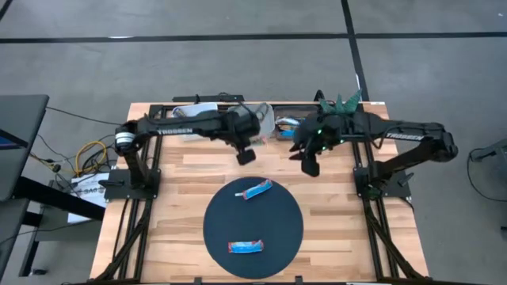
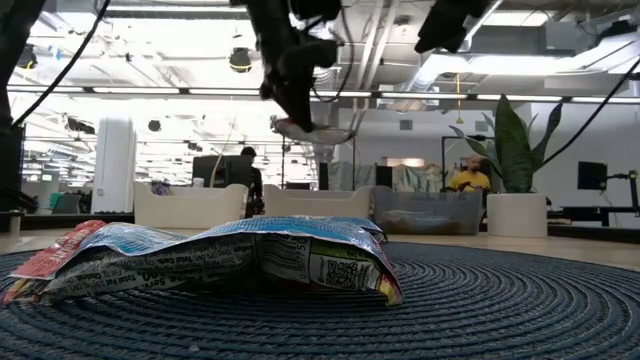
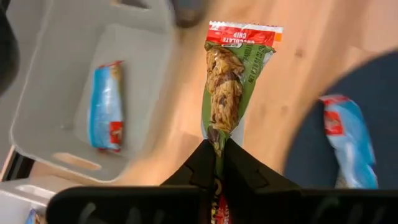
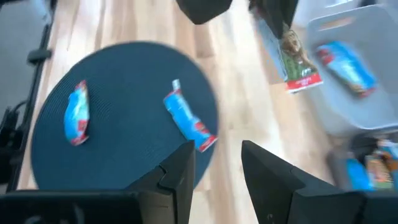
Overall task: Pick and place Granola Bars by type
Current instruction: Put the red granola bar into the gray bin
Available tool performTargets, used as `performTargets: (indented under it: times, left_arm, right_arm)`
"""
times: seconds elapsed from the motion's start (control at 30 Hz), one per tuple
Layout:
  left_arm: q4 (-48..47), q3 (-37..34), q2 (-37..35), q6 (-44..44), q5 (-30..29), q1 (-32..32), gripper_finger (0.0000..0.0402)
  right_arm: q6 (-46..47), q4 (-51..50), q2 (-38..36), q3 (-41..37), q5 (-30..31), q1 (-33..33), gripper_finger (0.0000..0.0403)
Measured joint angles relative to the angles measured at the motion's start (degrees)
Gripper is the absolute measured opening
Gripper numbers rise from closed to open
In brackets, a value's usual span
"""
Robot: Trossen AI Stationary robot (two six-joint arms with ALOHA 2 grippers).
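Note:
My left gripper [image 3: 217, 146] [image 1: 245, 152] is shut on a green and clear wrapped granola bar [image 3: 227, 81] with a red-orange end, above the bare wood between the grey tray [image 3: 149, 74] and the round dark blue mat [image 1: 253, 218]. One blue bar [image 3: 107, 106] lies flat in that tray. Two blue bars [image 1: 257, 189] [image 1: 245, 246] lie flat on the mat. My right gripper [image 4: 216, 152] [image 1: 310, 165] hangs open above the wood at the mat's far right rim, touching nothing. My left gripper pinches the green bar by one end of its wrapper [image 3: 218, 134] between the two fingers, coming from above. The bar hangs below the fingers, lifted clear of the table, with its red-orange end [image 3: 244, 34] lowest.
A second bin with more wrapped bars [image 4: 373, 165] sits at the table's far edge beside the grey tray [image 1: 265, 119]. A green plant [image 1: 341, 101] stands at the far right corner. Bare wood lies left and right of the mat. People sit in the room behind [image 2: 468, 178].

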Motion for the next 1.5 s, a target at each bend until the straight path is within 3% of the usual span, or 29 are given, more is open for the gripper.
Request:
performTargets:
  times: [0.27,0.53,0.77,1.03,1.13,1.23,1.5]
  left_arm:
    - [13.07,-10.17,-3.28,-0.58,2.13,9.32,0.0009]
    - [25.36,-14.43,-3.48,-0.73,3.59,16.45,0.0023]
    - [26.05,-14.73,-3.44,-2.54,9.39,19.27,0.0057]
    - [25.9,-14.73,-3.44,-2.58,9.62,18.88,0.0139]
    - [25.74,-14.73,-3.84,-2.62,12.65,17.7,0.0156]
    - [25.49,-14.73,-5.58,-2.31,15.71,14.7,0.016]
    - [22.08,-14.66,-9.64,-2.01,16.17,0.4,0.0144]
  right_arm:
    - [0.27,5.45,-2.13,-2.59,-0.13,-4.86,0.0123]
    - [2.12,9.72,-1.17,-4.99,-0.31,-5.29,0.0123]
    - [3.51,10.19,-1.12,-5.0,-0.25,-5.79,0.0123]
    - [3.53,10.97,-1.12,-5.0,-0.26,-5.77,0.0123]
    - [3.53,10.93,-1.12,-5.0,-0.26,-5.77,0.0123]
    - [3.52,10.43,-1.12,-5.0,-0.33,-5.67,0.0123]
    - [3.01,8.48,-1.13,-5.0,-0.46,-5.23,0.0123]
